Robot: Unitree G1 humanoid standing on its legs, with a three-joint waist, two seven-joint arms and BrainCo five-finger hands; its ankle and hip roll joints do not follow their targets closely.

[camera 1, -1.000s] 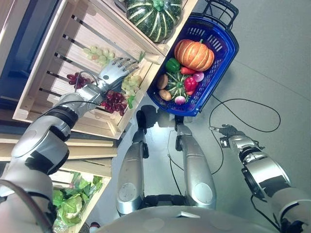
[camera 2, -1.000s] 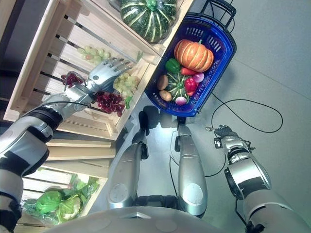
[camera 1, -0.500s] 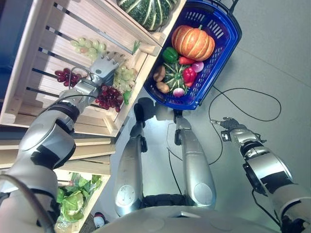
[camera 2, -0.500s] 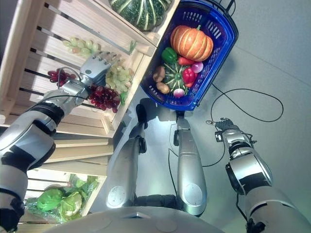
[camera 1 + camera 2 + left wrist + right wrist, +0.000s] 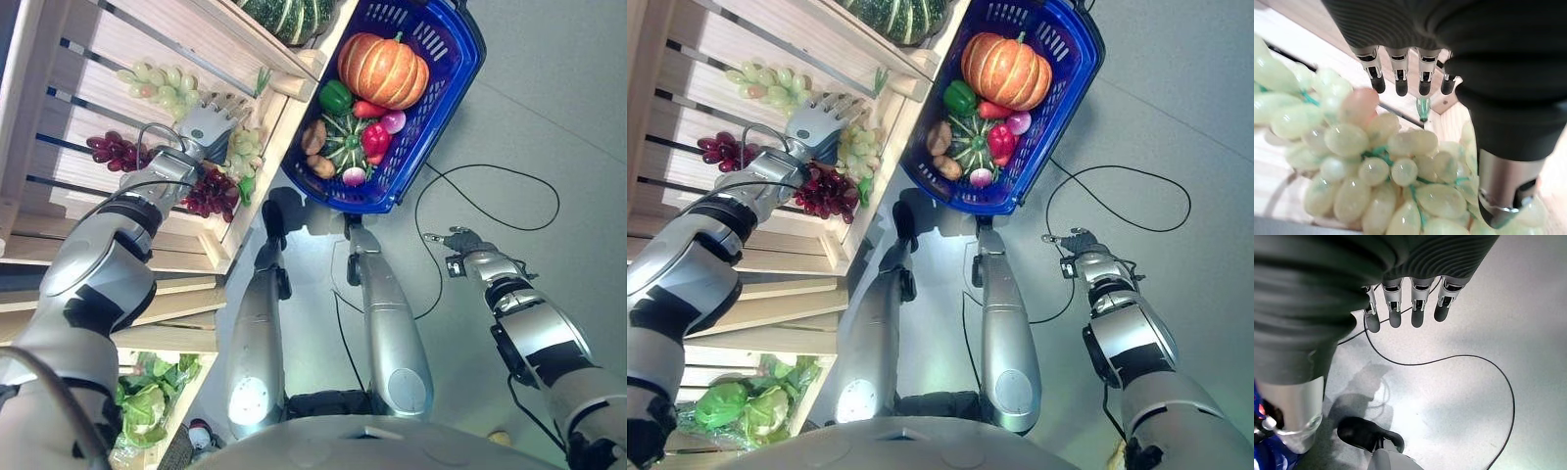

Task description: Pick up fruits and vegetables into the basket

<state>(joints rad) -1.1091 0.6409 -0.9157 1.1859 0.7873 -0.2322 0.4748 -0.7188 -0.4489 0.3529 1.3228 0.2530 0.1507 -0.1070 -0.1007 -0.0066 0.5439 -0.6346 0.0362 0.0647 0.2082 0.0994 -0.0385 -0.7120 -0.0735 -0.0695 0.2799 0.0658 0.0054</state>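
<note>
A grey floor (image 5: pixel 549 108) runs beside a slatted wooden crate shelf (image 5: pixel 118 59). On the floor next to the shelf sits a blue basket (image 5: pixel 460 59) already holding an orange pumpkin (image 5: pixel 383 70), a green pepper (image 5: pixel 335 96), a red pepper (image 5: pixel 375 140), a small striped squash (image 5: pixel 345 145) and a few smaller pieces. Inside the crate, the left hand (image 5: pixel 208 124) hovers over a bunch of green grapes (image 5: pixel 1376 171), fingers (image 5: pixel 1399 73) straight and spread, thumb apart, not closed on the fruit. A 2nd green bunch (image 5: pixel 157 86) lies further in, with a dark red bunch (image 5: pixel 208 192) just beside the wrist and another (image 5: pixel 113 152) further in. The right hand (image 5: pixel 453 238) hangs over the floor, well apart from the basket, fingers (image 5: pixel 1418 308) relaxed and holding nothing.
</note>
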